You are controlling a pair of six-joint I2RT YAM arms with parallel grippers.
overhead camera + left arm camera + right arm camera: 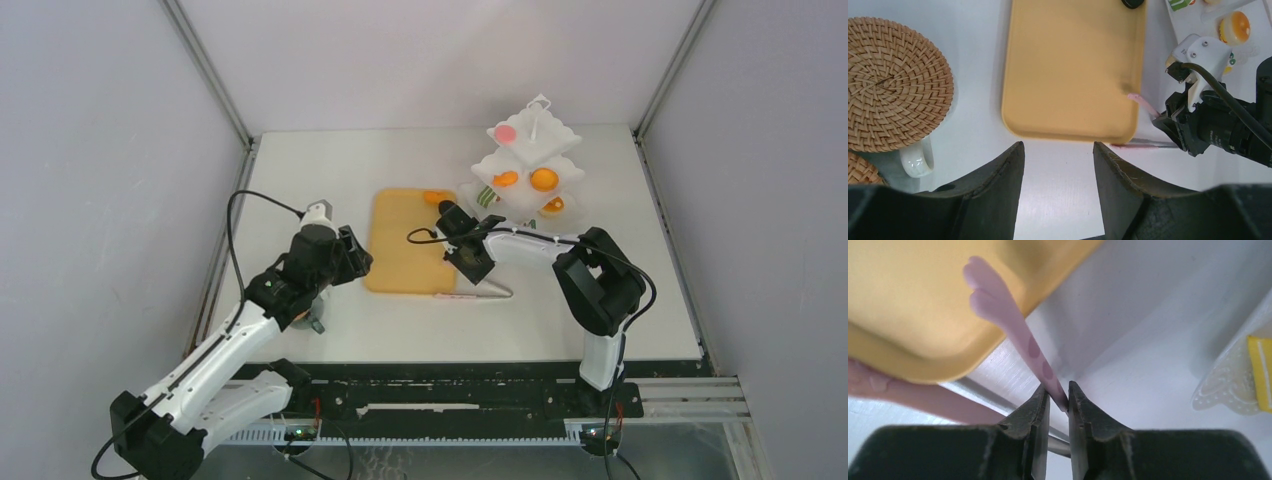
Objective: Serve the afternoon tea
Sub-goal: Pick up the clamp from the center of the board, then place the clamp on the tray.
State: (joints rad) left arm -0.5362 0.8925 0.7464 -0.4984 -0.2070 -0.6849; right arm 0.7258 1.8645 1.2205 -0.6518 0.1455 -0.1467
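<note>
Pastries (544,179) mostly on tiered stand (545,130), far-right corner; board (405,250) nearly bare. Right gripper (1059,390) pinches pink tongs (1015,332); left gripper (1058,150) half-spread, empty. Serving barely begun.

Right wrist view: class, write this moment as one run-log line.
right gripper: pinching one arm of pink tongs | left gripper: open, empty | tan board: tongs tip at its edge

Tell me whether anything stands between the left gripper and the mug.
Nothing visible does: only bare table lies between the open left gripper and the mug. Only the mug's handle shows, though; a wicker coaster appears to lie over its top.
</note>
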